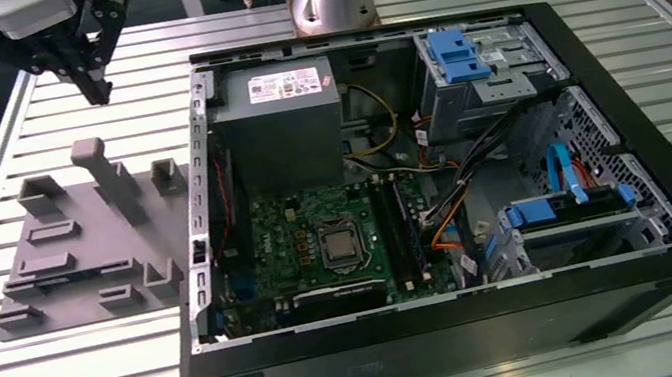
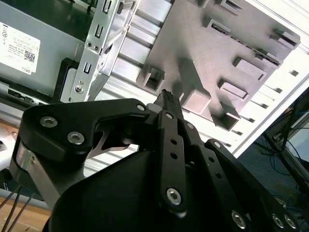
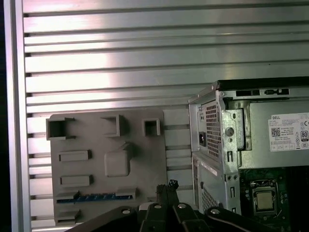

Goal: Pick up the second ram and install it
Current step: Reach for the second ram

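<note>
Overhead, closed hand [image 1: 98, 90] hovers; ram [image 3: 94, 197] in fixture [image 1: 85, 264]; power supply [image 1: 279, 132] white-labelled.

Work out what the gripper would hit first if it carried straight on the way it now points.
Most likely the grey fixture, near its edge facing the computer case. In the first wrist view the gripper points down there. Depth is unclear, so it could be the slatted table instead.

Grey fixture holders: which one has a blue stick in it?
The longest holder on the grey fixture: the second ram shows its blue-green edge along it. The shorter holder beside it and the next one are plain grey.
</note>
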`<control>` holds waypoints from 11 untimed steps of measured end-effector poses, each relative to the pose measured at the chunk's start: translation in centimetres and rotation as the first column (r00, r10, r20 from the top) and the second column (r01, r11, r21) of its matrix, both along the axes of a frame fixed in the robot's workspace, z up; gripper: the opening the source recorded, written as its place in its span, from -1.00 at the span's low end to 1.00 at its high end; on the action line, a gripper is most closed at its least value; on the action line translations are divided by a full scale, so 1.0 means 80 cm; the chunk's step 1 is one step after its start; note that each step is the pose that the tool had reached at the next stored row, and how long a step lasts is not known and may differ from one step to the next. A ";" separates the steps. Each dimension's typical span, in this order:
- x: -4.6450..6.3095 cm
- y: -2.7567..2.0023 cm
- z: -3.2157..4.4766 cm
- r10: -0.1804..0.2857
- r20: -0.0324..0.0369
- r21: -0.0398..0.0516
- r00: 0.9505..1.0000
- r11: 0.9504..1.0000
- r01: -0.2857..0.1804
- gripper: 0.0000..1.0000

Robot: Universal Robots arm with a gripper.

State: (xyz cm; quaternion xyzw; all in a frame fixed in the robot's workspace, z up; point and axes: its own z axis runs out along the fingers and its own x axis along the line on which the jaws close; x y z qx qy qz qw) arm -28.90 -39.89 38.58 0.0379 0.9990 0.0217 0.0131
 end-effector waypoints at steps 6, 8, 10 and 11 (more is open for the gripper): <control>-0.005 0.0000 -0.0002 0.000 0.000 0.000 1.000 1.000 0.000 -0.79; -0.008 0.0000 -0.0003 0.000 0.000 0.000 1.000 1.000 0.000 -0.79; -0.010 0.0000 -0.0005 0.000 0.000 0.000 1.000 1.000 0.000 -0.79; -0.011 0.0000 -0.0005 0.000 0.000 0.000 1.000 1.000 0.000 -0.79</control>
